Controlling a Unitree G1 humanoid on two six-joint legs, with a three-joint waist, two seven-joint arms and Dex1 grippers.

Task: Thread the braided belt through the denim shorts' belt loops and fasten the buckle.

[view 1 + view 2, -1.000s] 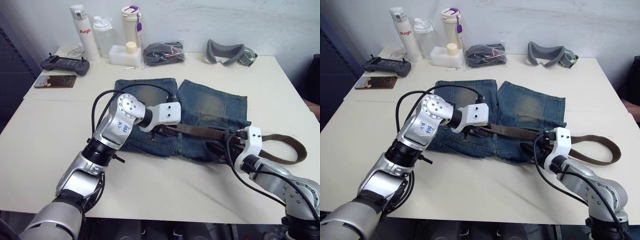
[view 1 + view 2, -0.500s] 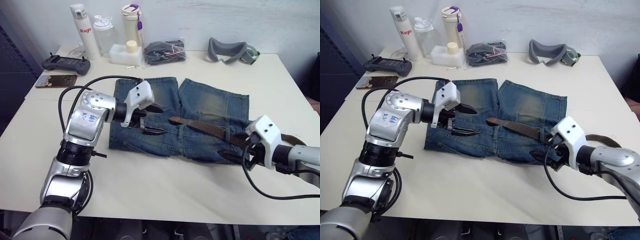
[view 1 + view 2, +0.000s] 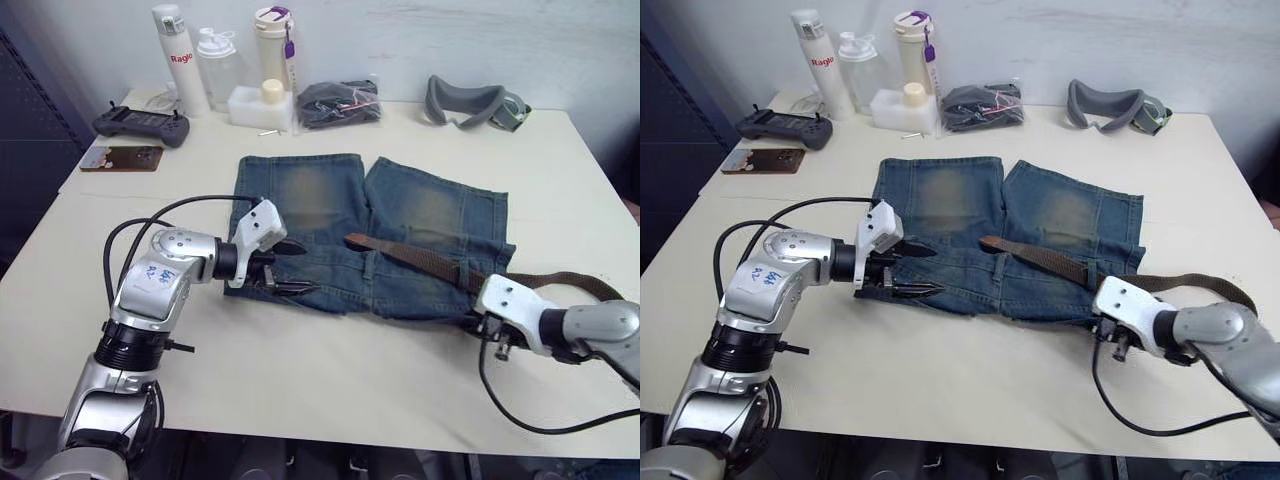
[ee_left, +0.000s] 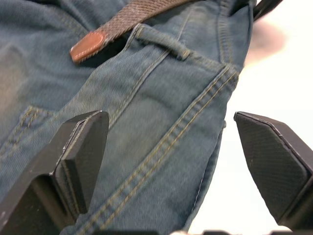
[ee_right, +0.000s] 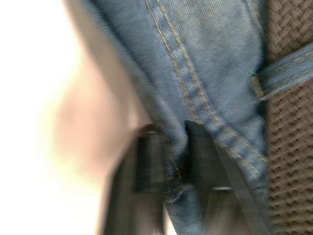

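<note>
The denim shorts (image 3: 320, 200) lie flat mid-table, waistband toward me. The braided belt (image 3: 420, 260) runs under a belt loop (image 5: 286, 71) along the waistband. Its leather tip (image 4: 88, 46) rests near the fly, beside another belt loop (image 4: 161, 41), and its far part curls off to the right (image 3: 585, 285). The buckle is hidden. My left gripper (image 3: 293, 270) hangs open over the shorts' left waistband, nothing between its fingers (image 4: 80, 156). My right gripper (image 5: 176, 171) is at the shorts' right waistband corner, fingers (image 5: 146, 171) pinched on the denim edge.
Along the back edge stand bottles (image 3: 180, 60), a black bundle in a clear bag (image 3: 338, 103) and a grey padded headband (image 3: 470, 100). A controller (image 3: 140, 122) and a phone (image 3: 118, 158) lie at the back left. Bare table (image 3: 330, 370) lies in front of the shorts.
My left gripper has drawn back left off the belt tip and stands wide open. My right gripper has closed on the shorts' waistband edge. The camera has shifted a little.
</note>
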